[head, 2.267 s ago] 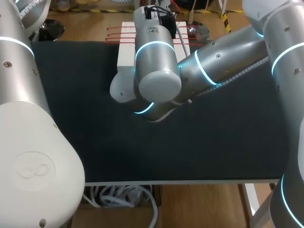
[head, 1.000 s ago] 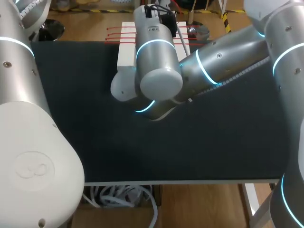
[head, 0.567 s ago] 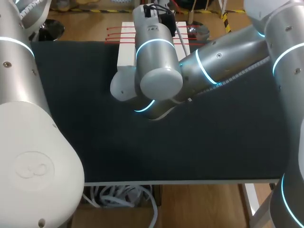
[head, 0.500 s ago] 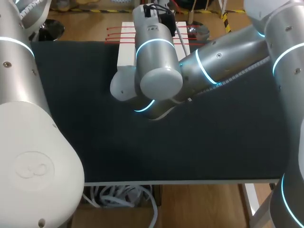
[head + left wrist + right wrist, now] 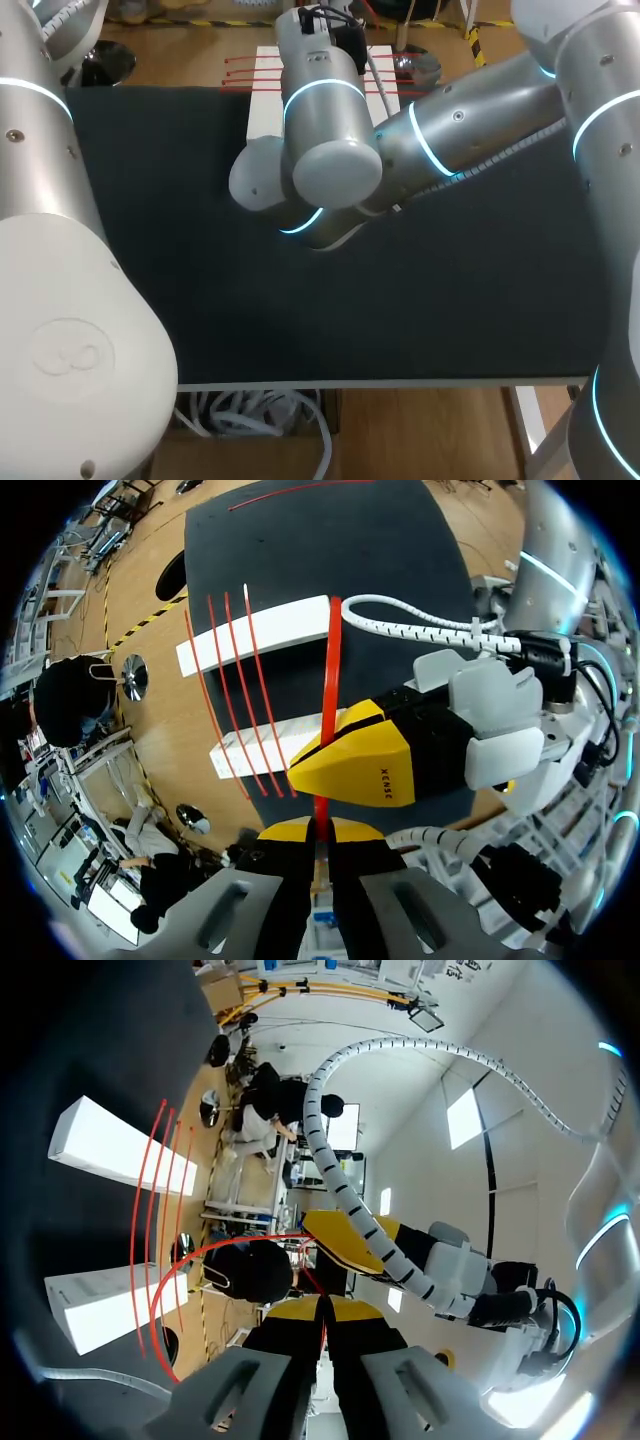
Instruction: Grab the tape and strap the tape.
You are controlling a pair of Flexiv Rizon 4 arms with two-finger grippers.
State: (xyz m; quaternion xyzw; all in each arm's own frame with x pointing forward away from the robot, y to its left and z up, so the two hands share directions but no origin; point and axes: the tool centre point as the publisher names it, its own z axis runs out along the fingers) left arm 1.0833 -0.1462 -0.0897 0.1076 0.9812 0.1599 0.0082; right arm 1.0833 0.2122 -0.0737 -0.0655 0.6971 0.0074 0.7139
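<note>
The red tape strip (image 5: 330, 680) is clamped between the closed fingers of the left gripper (image 5: 318, 827), by the far edge of the black table mat (image 5: 200, 260). From those fingers it runs through the air to the right gripper, beside other red strips (image 5: 228, 680) that are laid over both white bars. The right gripper (image 5: 320, 1305) is held just ahead of the left one. Its fingers are pressed together on the same strip, which is seen bowed in a loop toward the bars.
</note>
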